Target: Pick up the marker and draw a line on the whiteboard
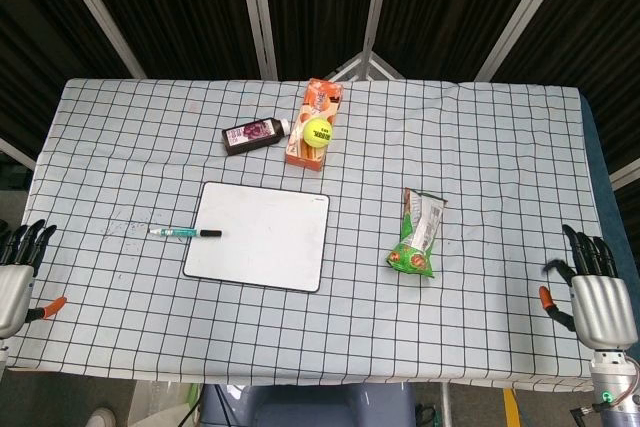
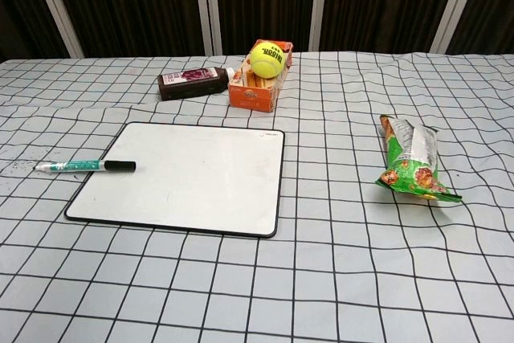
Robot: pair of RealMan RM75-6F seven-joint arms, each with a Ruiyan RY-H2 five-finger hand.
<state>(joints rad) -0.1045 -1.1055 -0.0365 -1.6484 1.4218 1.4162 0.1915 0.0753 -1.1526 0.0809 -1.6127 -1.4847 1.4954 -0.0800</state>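
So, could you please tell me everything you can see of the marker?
The marker is a slim pen with a white and green barrel and a black cap, apparently plastic. It lies flat, roughly parallel to the table's near edge. Its capped end rests on the left edge of the whiteboard; the barrel lies on the checked tablecloth. Neither hand touches it.

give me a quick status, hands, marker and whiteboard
Left hand and right hand open, at table edges, holding nothing. Marker lying with black cap end over left edge of blank whiteboard. Nothing blocking the marker.
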